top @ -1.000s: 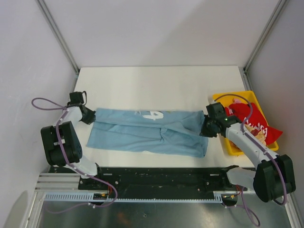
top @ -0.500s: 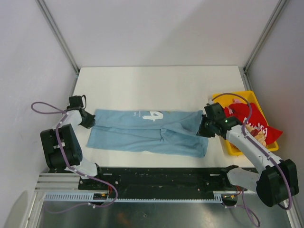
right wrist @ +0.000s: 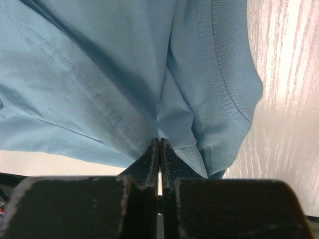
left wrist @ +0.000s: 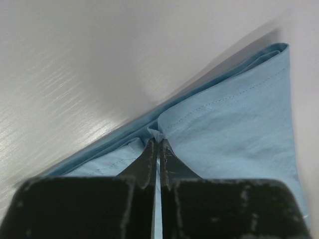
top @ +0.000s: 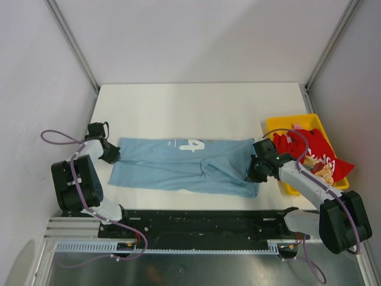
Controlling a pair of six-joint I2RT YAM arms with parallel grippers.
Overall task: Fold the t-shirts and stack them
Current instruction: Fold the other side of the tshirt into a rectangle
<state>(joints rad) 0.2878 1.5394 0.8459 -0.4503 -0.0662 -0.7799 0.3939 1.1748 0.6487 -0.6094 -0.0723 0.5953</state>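
On the white table (top: 196, 107) the light blue t-shirt (top: 184, 167) lies folded into a long band across the near half, white lettering up near its far edge. L arm reaches low to the shirt's left end - left gripper (left wrist: 158, 144) has fingers pressed together, pinching a small tuck of hem. R arm bends inward, forearm passing the yellow bin (top: 277, 126); right gripper (right wrist: 159, 142) is clamped tight on a fold of blue cloth at the shirt's right end, beside a ribbed band. The red t-shirt (top: 309, 146) w/ white lettering sits crumpled in the bin - spilling over its right rim.
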